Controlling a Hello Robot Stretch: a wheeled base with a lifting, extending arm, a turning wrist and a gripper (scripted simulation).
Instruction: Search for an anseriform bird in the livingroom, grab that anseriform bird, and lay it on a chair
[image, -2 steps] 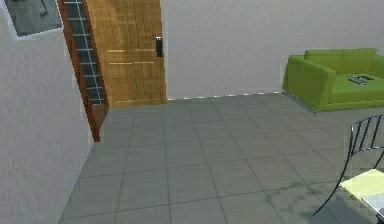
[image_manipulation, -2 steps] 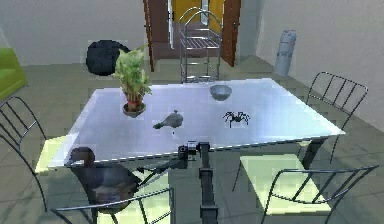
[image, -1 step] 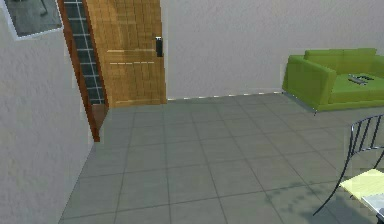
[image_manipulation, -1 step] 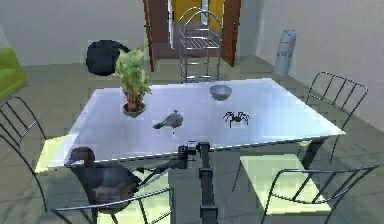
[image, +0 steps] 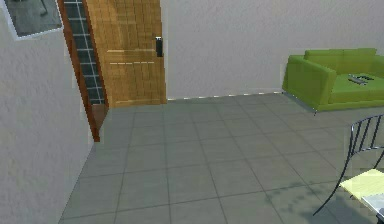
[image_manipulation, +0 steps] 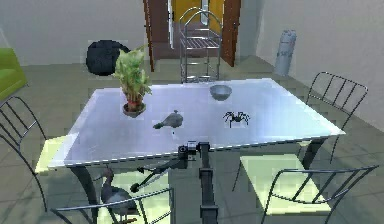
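Observation:
In the arm side view the dark arm (image_manipulation: 206, 195) rises from the bottom edge to the near edge of a glass-topped table (image_manipulation: 280, 115). My gripper (image_manipulation: 148, 180) reaches left from it, below the table's edge. Just past the fingers is a grey, long-necked bird figure (image_manipulation: 112, 194), by the seat of a metal chair (image_manipulation: 120, 212) at the bottom left. I cannot tell whether the gripper holds the figure or it rests on the chair. A small grey object (image_manipulation: 168, 121) lies on the tabletop.
On the table stand a potted plant (image_manipulation: 132, 80), a bowl (image_manipulation: 220, 92) and a dark spider-like figure (image_manipulation: 237, 118). Metal chairs (image_manipulation: 335, 95) with yellow cushions ring it. The forward view has tiled floor (image: 200, 150), a wooden door (image: 125, 50) and a green sofa (image: 335, 80).

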